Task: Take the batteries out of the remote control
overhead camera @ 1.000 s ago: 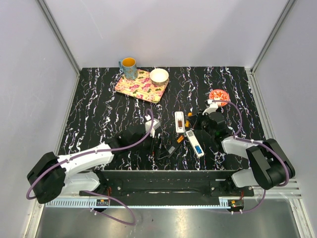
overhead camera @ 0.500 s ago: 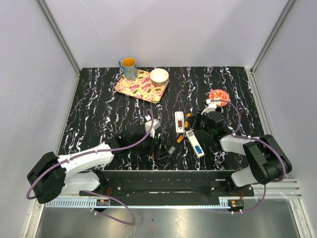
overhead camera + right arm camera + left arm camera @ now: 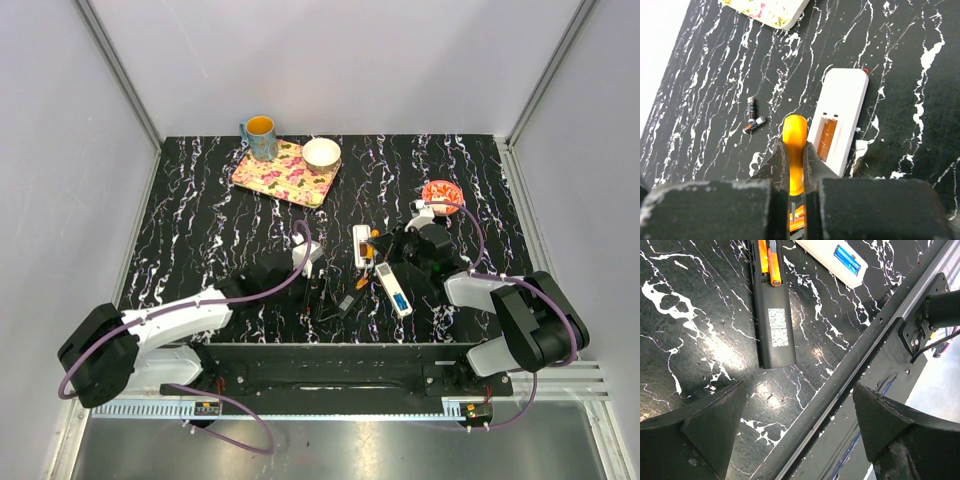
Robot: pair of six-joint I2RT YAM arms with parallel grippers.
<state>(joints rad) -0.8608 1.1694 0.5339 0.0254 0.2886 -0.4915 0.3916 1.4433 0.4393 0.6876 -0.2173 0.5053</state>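
Observation:
My right gripper (image 3: 381,246) (image 3: 796,150) is shut on an orange-handled screwdriver (image 3: 794,145), held above the table beside a white remote (image 3: 841,117) (image 3: 362,245). That remote's open bay shows an orange cell (image 3: 826,135). Two dark loose batteries (image 3: 753,119) lie to its left. My left gripper (image 3: 315,290) (image 3: 800,440) is open and empty, low over the table's front edge. Ahead of it lies a black remote (image 3: 773,315) (image 3: 345,303) with orange batteries (image 3: 767,257) in it. A second white remote (image 3: 830,252) (image 3: 395,290) holds a blue battery (image 3: 846,257).
A floral tray (image 3: 285,172), a mug (image 3: 260,135) and a white bowl (image 3: 322,153) stand at the back left. A red round thing (image 3: 441,191) lies at the back right. A metal rail (image 3: 840,390) runs along the near table edge.
My right gripper has shifted a little toward the far white remote, and the orange screwdriver handle still shows at its tip. The left arm has barely moved.

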